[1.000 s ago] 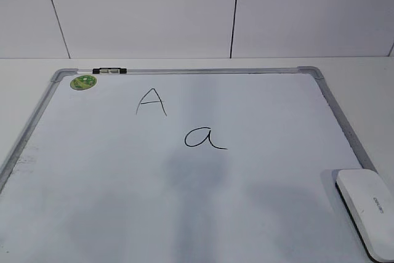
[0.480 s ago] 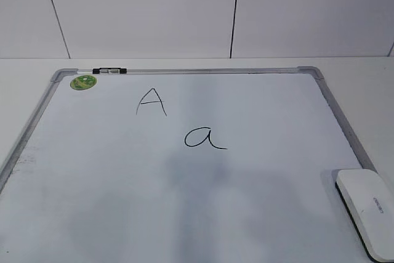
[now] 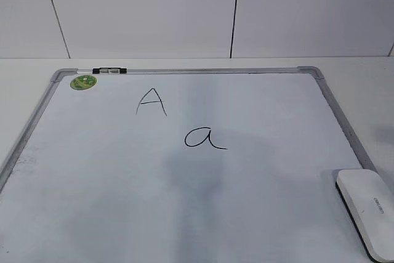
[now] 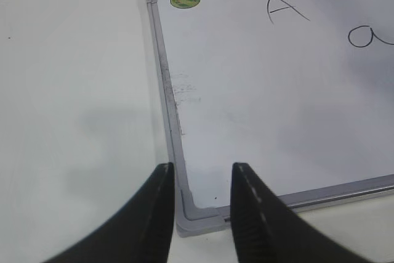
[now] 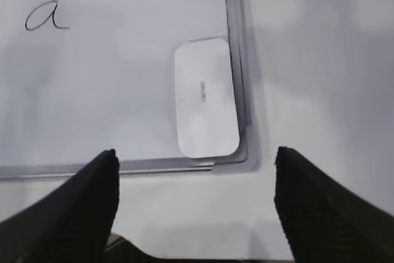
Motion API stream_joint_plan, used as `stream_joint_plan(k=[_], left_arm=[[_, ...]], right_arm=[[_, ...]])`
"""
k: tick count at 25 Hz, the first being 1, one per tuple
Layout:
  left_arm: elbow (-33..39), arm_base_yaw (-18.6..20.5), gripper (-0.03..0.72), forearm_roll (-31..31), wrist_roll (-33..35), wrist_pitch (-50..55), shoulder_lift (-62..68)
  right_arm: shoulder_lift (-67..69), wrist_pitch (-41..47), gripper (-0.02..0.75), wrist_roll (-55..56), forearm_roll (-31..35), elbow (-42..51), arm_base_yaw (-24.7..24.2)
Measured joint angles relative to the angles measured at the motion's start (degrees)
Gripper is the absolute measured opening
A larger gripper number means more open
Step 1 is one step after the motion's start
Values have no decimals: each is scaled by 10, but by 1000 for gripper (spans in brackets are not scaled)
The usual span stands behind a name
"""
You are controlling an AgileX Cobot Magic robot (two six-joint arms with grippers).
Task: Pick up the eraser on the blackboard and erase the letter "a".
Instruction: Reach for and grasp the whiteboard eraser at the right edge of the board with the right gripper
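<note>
The blackboard (image 3: pixel 335 112) is a white board with a grey frame lying flat on the table. The letter "a" (image 3: pixel 205 138) is drawn near its middle, below and right of a capital "A" (image 3: pixel 151 101). The white eraser (image 3: pixel 367 212) lies on the board's near right corner. No gripper shows in the exterior view. In the right wrist view my right gripper (image 5: pixel 195 155) is wide open and empty, above the table just short of the eraser (image 5: pixel 205 97); the "a" (image 5: pixel 46 16) is at the upper left. My left gripper (image 4: pixel 202 173) is open and empty over the board's near left corner (image 4: pixel 197 214).
A small green round magnet (image 3: pixel 83 82) sits at the board's far left corner, next to a black clip (image 3: pixel 109 71) on the frame. White table surface surrounds the board. A white panelled wall (image 3: pixel 184 10) rises behind.
Only the faint shadows on the board have shifted a little. The eraser, the letters and the board have not moved.
</note>
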Motion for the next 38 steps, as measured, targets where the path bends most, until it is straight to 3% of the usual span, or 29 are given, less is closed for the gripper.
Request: stream_joint_plan(k=[6, 23, 38], left_arm=[[0, 0, 235, 0, 0, 0, 0], [0, 0, 235, 0, 0, 0, 0], [0, 0, 235, 0, 0, 0, 0]], right_arm=[[77, 9, 593, -5, 4, -1, 0], [169, -89, 593, -27, 21, -1, 0], [302, -27, 593, -87, 30, -25, 0]])
